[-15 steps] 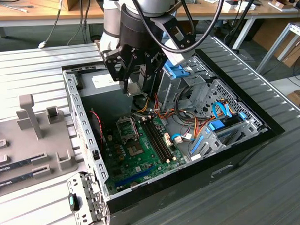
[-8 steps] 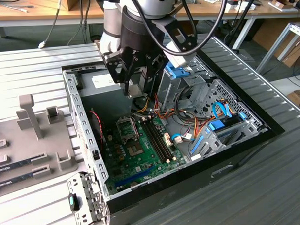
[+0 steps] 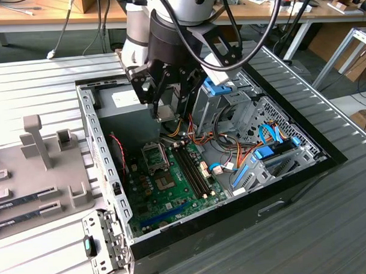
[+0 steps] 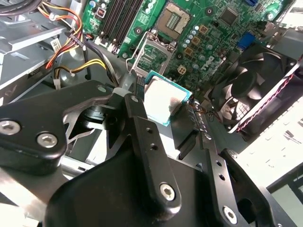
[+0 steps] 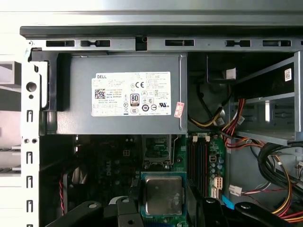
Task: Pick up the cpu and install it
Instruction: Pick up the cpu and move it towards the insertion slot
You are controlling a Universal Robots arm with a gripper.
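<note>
My gripper [image 4: 163, 105] is shut on the cpu [image 4: 163, 101], a small flat square chip with a silver top and a green edge, held by its two sides. In the first wrist view the cpu [image 5: 163, 195] sits level between the black fingers [image 5: 134, 195]. In the exterior view the gripper [image 3: 167, 110] hangs inside the open computer case, above the green motherboard [image 3: 172, 185]. Below the chip lies the silver socket frame [image 4: 154, 54], swung open, with a square grey-centred socket [image 4: 173, 20] right beside it. The chip is clear of the board.
A grey power supply [image 5: 125, 94] fills the case's back corner. A black fan [image 4: 251, 90] stands close to the socket. Memory slots [image 3: 193, 167] and orange-yellow cable bundles [image 3: 225, 153] lie beside it. A grey fixture tray [image 3: 39, 160] sits outside the case, at the exterior view's left.
</note>
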